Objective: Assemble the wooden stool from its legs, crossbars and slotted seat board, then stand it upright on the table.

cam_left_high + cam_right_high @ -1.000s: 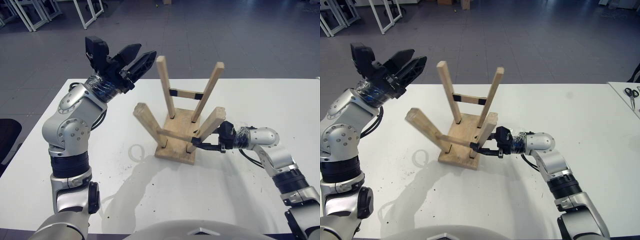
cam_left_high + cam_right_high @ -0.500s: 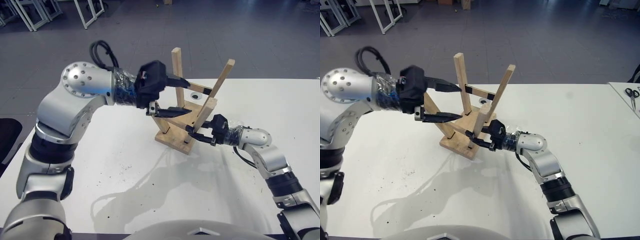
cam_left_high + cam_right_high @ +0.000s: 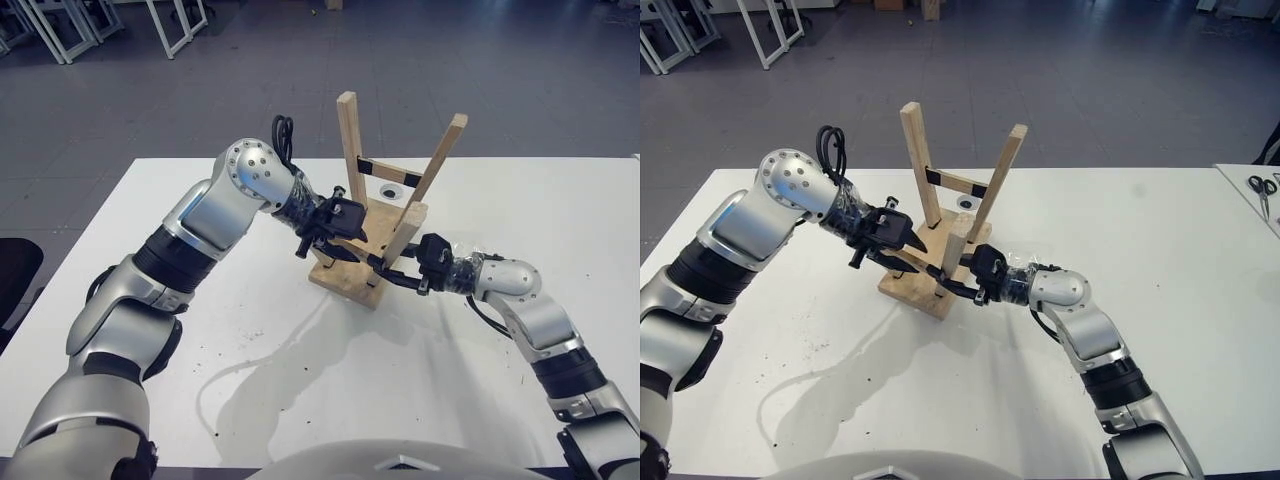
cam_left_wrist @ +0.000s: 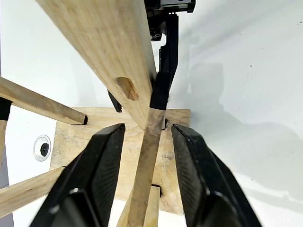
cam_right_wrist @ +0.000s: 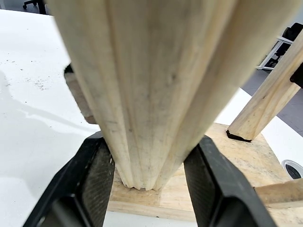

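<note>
Since the pale wooden stool (image 3: 390, 170) sits upside down on the white desk (image 3: 250, 380), slotted seat board (image 3: 345, 283) flat and legs up, we reckon we're bracing it: right jaws clamped on a near leg (image 5: 151, 94), left jaws open either side of a thin crossbar (image 4: 144, 161), not pinching yet.

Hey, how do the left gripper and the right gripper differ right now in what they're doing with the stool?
The left gripper is open, its fingers straddling a thin crossbar with gaps either side; the right gripper is shut on a thick leg. The left gripper is left of the stool, the right gripper right of it. Both are black and sit well above the seat board.
</note>
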